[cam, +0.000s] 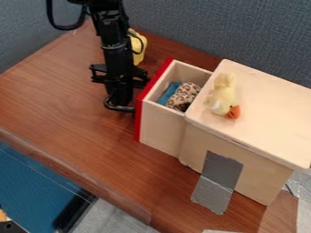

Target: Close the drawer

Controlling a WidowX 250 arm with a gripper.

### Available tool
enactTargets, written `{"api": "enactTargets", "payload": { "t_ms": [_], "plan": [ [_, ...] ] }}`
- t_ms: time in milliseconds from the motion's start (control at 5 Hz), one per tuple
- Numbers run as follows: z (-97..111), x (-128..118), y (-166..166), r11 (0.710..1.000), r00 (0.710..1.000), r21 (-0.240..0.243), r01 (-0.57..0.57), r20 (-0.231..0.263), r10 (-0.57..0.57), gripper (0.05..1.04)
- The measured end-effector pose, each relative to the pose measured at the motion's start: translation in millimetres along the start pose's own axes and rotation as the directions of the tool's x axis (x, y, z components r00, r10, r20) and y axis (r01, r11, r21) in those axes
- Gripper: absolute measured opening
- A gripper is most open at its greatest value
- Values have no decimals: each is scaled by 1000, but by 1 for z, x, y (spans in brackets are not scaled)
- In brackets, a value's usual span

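Left of the frame's centre, the gripper [119, 106] hangs just beside the open drawer's red front [141, 107].
It is nearly closed.

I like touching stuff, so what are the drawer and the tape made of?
The drawer looks like pale, smooth wood, with visible flat panels and a painted-looking red front. The tape seems silvery cloth or plastic; it has wrinkles.
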State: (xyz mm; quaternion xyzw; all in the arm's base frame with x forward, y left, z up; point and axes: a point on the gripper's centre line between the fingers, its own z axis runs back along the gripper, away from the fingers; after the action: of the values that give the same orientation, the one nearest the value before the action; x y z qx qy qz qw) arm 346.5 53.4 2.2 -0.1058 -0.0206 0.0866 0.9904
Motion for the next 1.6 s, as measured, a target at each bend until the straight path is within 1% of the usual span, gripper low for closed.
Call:
{"api": "enactTargets", "payload": {
  "t_ms": [200,400,600,1000,1200,1400,1600],
  "plan": [
    [-4,-1,-20,999,999,-16,38,-12,-38,168],
    [-8,-3,-46,996,997,-48,73,-22,-74,158],
    [-10,-5,-61,993,994,-56,104,-27,-106,144],
    [-11,-6,-81,991,992,-63,115,-37,-117,144],
    [-11,-7,-78,994,994,-48,97,-48,-99,181],
    [-4,-12,-69,999,997,35,0,-76,3,409],
    [26,-5,-57,997,999,65,-37,-5,37,716]
  ]
}}
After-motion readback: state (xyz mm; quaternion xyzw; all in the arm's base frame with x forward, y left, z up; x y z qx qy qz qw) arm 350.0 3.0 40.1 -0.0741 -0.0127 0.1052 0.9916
